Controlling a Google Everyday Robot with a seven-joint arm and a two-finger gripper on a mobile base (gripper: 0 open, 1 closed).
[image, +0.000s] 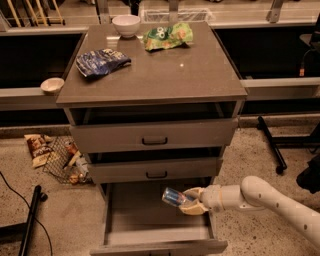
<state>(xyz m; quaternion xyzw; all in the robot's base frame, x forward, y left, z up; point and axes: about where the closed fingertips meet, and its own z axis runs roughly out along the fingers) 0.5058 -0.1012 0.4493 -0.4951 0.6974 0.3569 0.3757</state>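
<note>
My gripper (189, 201) reaches in from the right on a white arm (260, 196) and is shut on a small can (174, 197) with a blue body and silvery end. The can lies tilted on its side, hanging over the right part of the pulled-out bottom drawer (156, 222) of a grey cabinet (150, 75). The drawer's floor looks bare beneath it. The middle drawer (156, 170) and top drawer (152, 136) stand slightly ajar.
On the cabinet top lie a blue chip bag (101, 61), a green chip bag (167, 36) and a white bowl (126, 25). Another small bowl (52, 85) sits on the left ledge. A wire basket with snack packets (65, 160) lies on the floor at left, a black stand leg (272, 145) at right.
</note>
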